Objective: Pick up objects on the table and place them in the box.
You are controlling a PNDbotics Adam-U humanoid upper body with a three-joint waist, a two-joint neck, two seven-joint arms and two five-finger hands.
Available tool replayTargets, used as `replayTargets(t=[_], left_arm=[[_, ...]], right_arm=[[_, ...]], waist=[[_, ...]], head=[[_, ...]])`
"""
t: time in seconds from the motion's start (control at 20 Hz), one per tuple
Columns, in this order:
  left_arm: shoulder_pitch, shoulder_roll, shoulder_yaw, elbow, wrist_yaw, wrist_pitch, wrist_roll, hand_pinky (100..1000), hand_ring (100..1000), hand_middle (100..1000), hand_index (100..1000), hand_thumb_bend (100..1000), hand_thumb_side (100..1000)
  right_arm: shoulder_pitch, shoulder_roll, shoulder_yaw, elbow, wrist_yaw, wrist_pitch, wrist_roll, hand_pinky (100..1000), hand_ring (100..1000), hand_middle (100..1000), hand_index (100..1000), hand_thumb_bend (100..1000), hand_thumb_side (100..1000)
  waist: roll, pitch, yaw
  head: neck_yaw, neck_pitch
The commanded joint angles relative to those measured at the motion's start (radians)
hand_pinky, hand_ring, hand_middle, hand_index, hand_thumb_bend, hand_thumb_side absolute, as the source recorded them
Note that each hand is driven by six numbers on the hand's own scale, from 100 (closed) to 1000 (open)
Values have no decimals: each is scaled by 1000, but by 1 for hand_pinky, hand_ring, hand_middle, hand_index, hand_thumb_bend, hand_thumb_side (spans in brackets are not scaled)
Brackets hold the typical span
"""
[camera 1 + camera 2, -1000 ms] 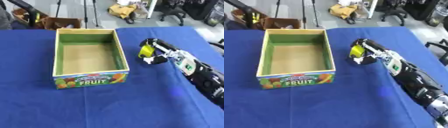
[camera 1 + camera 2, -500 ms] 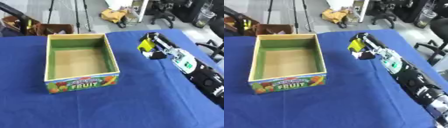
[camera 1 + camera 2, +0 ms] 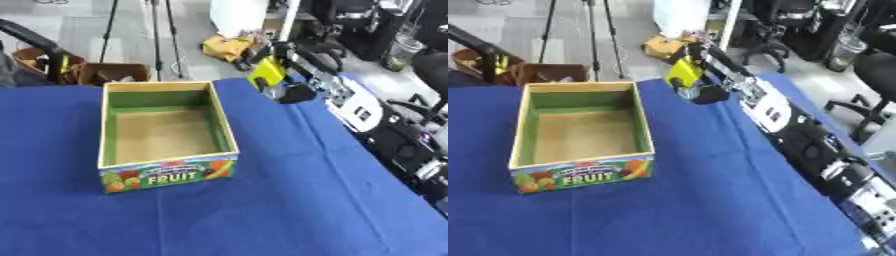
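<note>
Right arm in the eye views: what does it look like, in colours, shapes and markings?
The right arm is mostly black and blocky, built of chunky segments with silvery-grey joints. A white panel with small dark markings sits on the forearm. The right hand at its end is black too. No loose cables stand out. The left arm does not show in either view.
</note>
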Motion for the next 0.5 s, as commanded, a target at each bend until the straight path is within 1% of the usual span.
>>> replayTargets(t=[0.05, 0.25, 0.35, 0.45, 0.5], left_arm=[[-15, 10, -10, -15, 11, 3, -12, 594, 654, 559, 685, 406, 999], [-27, 5, -17, -17, 19, 5, -24, 595, 655, 560, 685, 407, 997], [-33, 2, -19, -19, 21, 6, -28, 595, 655, 560, 685, 407, 996], [-36, 0, -21, -20, 23, 6, -32, 595, 655, 560, 685, 407, 996], [-38, -1, -21, -21, 24, 6, -33, 595, 656, 560, 685, 407, 996]], right_arm=[[-51, -7, 31, -26, -18, 3, 74, 115, 455, 690, 752, 100, 206], [-100, 29, 69, -10, 6, -2, 148, 125, 462, 697, 756, 100, 215], [-115, 45, 84, 0, 26, -9, 172, 163, 489, 724, 762, 100, 224], [-127, 61, 99, 10, 55, -20, 196, 172, 497, 733, 770, 101, 228], [-131, 68, 106, 15, 73, -28, 207, 194, 517, 745, 777, 103, 231]], waist=[[-1, -22, 15], [-9, -20, 49], [-11, -17, 61], [-13, -14, 70], [-13, -12, 73]], head=[[-21, 6], [-38, 8], [-41, 7], [-42, 6], [-42, 6]])
